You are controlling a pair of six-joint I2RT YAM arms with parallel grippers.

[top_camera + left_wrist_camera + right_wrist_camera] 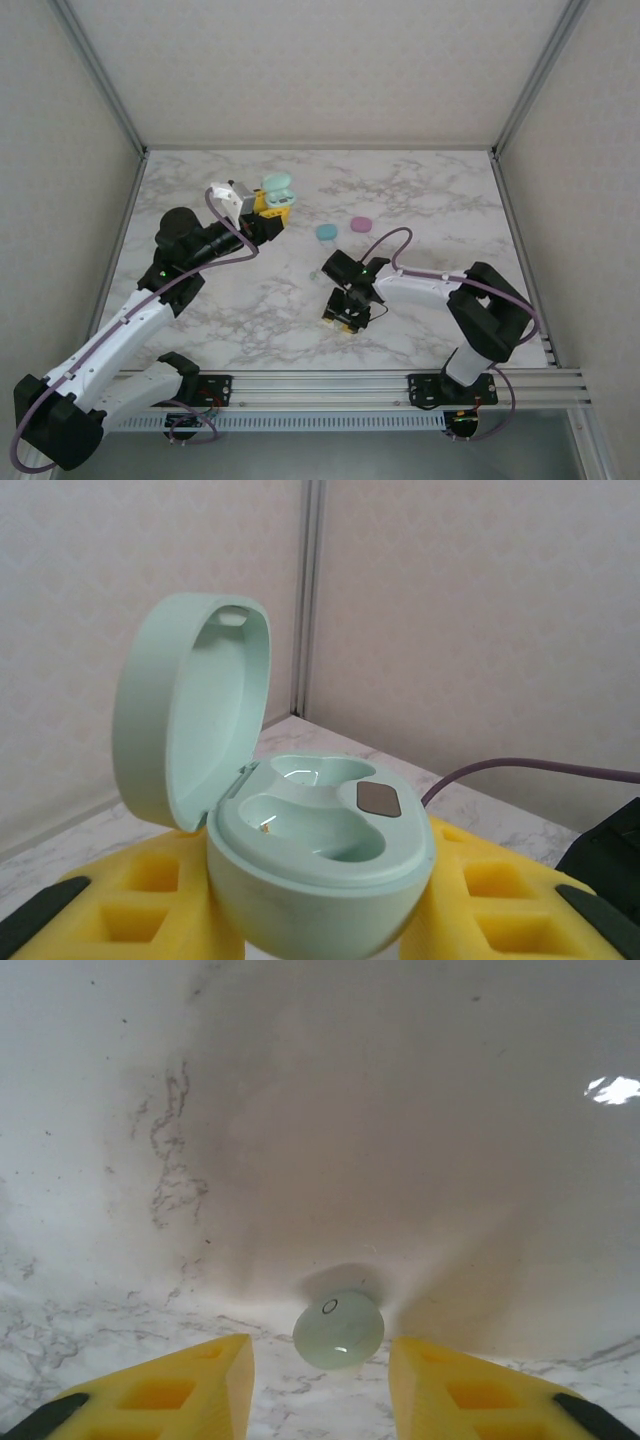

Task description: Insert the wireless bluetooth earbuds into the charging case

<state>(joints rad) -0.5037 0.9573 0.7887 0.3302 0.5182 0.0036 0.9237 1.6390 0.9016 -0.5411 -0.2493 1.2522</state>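
Top view: left gripper (270, 207) clenched on mint-green oval plastic charging case (277, 186), lid up, held over back, left-of-centre part of white marble-pattern table (200, 320). Teal oval case (326, 232) & pink oval case (361, 224) lie near each other mid-table, apart from both arms. Right gripper (345, 320) points down nearer front edge, bare table around it.

Left wrist: case (320, 870) sits btwn yellow fingers (130, 900), lid hinged back to the left, two wells facing up.

Right wrist: right gripper (320, 1350) released, fingers either side of small rounded mint-green plastic earbud (338, 1328) on table, gap each side.
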